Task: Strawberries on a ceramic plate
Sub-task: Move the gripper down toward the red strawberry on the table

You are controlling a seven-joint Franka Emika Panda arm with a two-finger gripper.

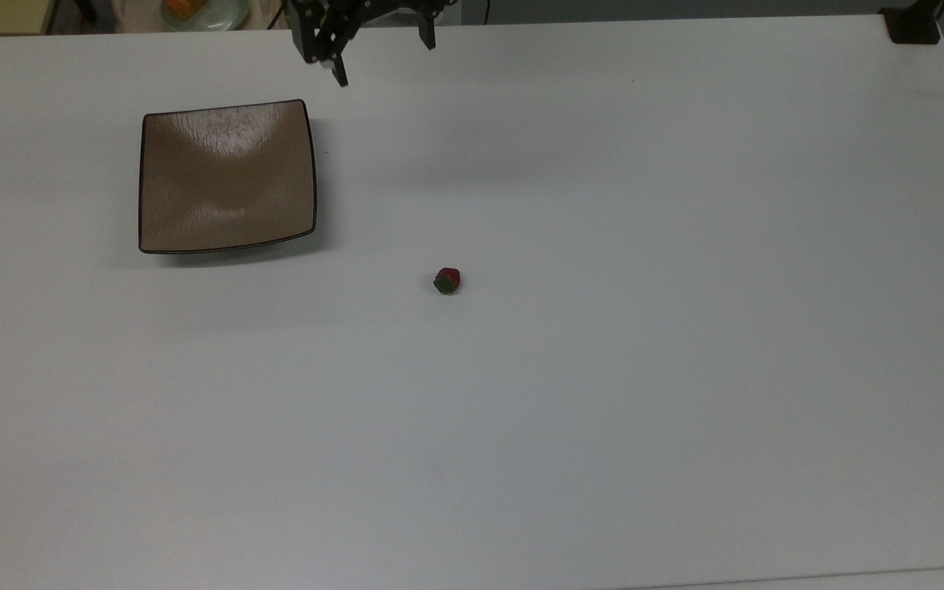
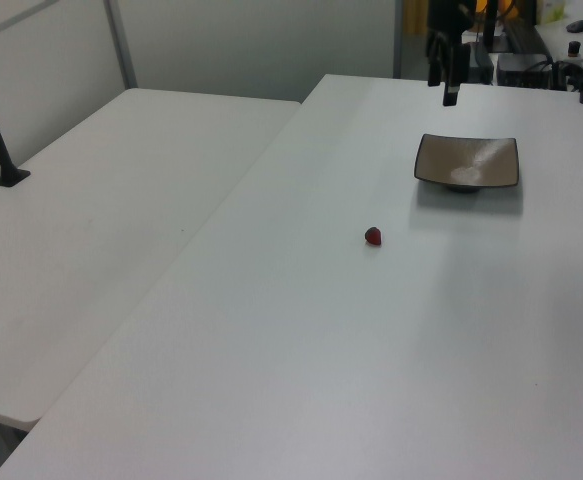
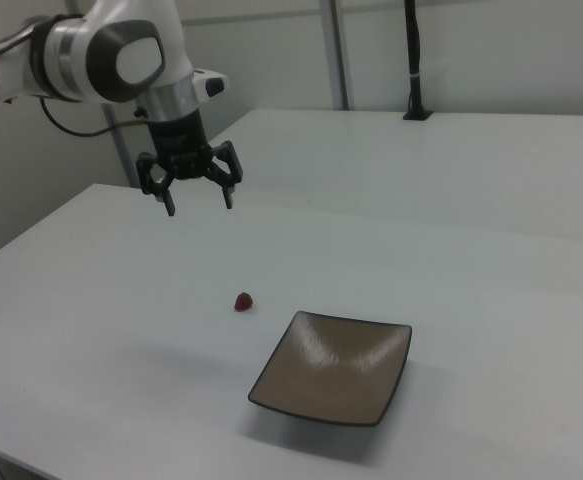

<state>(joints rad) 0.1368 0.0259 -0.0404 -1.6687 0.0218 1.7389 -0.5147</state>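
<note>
So the strawberry (image 1: 447,280) is sitting alone mid-table (image 1: 603,369), well apart from the square tan plate (image 1: 226,176) lying toward the top view's upper left. The pincer (image 1: 383,59) is hanging near the far edge, fingers spread wide, nothing between them.

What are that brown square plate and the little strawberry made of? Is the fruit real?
The plate looks like glazed ceramic: glossy tan-brown, with bright light reflections on its surface and a thin dark rim. The strawberry is red with a dark green cap; whether it is real fruit or a plastic or rubber model cannot be told from here. Both sit on a matte white table.
</note>
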